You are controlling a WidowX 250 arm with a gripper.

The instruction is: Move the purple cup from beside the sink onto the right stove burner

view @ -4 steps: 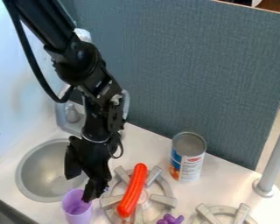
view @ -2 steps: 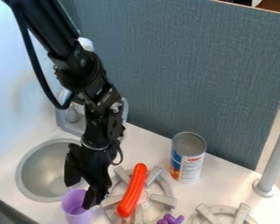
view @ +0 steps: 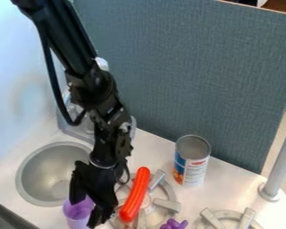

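Observation:
The black gripper (view: 86, 211) hangs at the lower left, its two fingers spread apart, so it is open. It is right at the purple cup (view: 77, 216), which stands upright between the sink and the left burner. One finger overlaps the cup's back rim and the other is at its right side; whether they touch it I cannot tell. Right of the gripper, an orange-red sausage (view: 136, 195) lies across the left stove burner (view: 167, 204).
A round metal sink (view: 41, 179) is on the left, with a faucet behind the arm. An open can (view: 192, 162) stands behind the burners. Purple toy grapes (view: 173, 224) lie at the front edge, near a second burner (view: 248, 219). A grey pole (view: 279, 165) rises at right.
The arm and gripper have moved down and a little to the right in the view, bringing the fingers lower around the cup's rim. Cup, sausage and can have stayed put.

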